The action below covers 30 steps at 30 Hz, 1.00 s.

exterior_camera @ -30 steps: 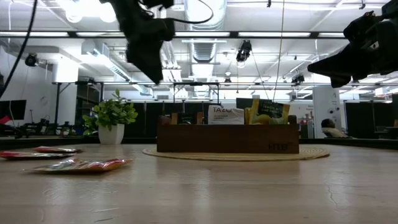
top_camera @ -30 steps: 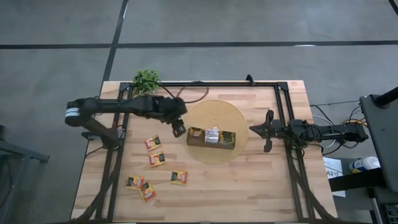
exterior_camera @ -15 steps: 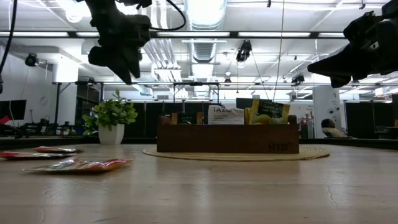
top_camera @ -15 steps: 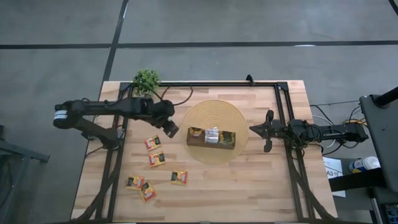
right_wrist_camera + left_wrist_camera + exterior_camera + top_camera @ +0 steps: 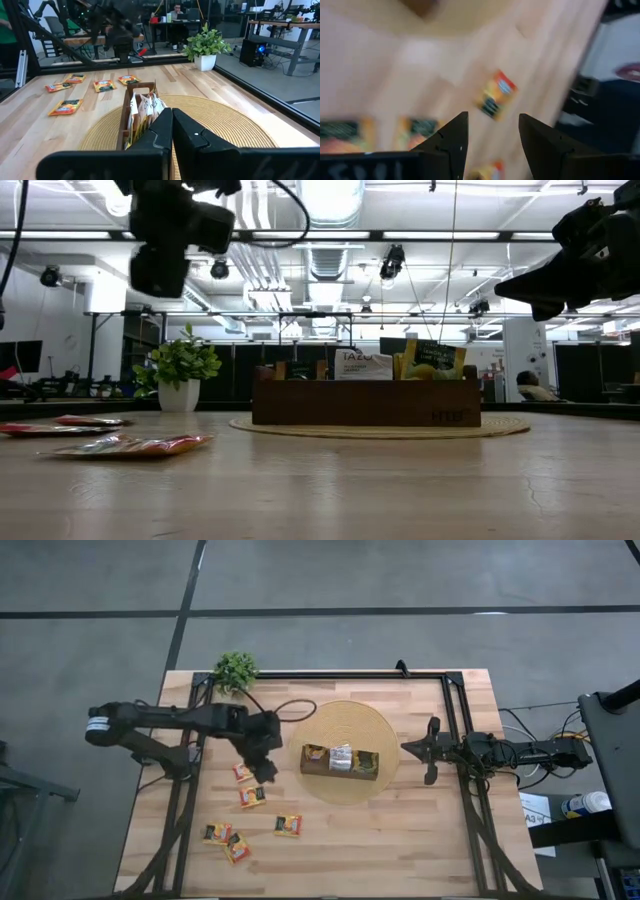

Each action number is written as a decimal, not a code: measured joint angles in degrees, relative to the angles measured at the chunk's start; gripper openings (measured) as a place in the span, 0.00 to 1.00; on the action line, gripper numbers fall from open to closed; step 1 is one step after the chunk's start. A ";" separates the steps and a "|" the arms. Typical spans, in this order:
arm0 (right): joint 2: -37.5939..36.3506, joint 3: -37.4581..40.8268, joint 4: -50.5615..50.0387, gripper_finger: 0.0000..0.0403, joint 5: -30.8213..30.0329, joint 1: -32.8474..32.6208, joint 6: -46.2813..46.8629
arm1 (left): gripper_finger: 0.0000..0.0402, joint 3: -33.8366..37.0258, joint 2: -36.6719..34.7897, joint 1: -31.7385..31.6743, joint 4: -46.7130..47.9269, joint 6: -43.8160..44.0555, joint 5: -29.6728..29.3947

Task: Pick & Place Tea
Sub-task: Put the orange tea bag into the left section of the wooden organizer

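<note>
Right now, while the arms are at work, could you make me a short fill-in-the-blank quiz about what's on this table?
1. The wooden box with sachets in it stands on a round woven ____.
2. The number of tea sachets lying loose on the table, such as this one, is ____.
3. The left gripper, above the loose sachets, has its fingers ____.
4. The right gripper, waiting beside the mat, has its fingers ____.

Missing words: mat; five; open; shut

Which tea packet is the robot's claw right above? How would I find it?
Find the round woven mat holding the brown box. Just left of it, the left gripper hovers by one sachet; the other loose sachets lie farther from the plant.
</note>
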<state>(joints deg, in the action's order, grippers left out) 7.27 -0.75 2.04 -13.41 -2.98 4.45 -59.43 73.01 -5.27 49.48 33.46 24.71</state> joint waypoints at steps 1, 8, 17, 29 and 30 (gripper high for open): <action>0.00 0.00 0.00 0.02 0.00 0.00 0.00 | 0.42 0.69 0.00 0.17 0.04 1.70 2.55; 0.00 0.00 0.00 0.02 -0.02 0.00 0.01 | 0.42 7.23 0.00 3.02 -4.43 15.81 11.11; 0.00 0.00 0.01 0.02 0.00 0.00 0.02 | 0.42 18.40 0.00 7.64 -26.03 37.45 8.69; 0.00 0.00 0.02 0.02 0.00 0.00 0.00 | 0.42 25.57 0.13 11.25 -34.27 47.98 2.90; 0.00 0.00 0.00 0.02 0.00 0.00 0.00 | 0.42 25.89 0.24 11.53 -35.46 48.68 2.48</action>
<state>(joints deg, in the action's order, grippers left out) 7.27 -0.75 2.05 -13.41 -2.98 4.45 -33.54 73.26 6.26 14.02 82.14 27.18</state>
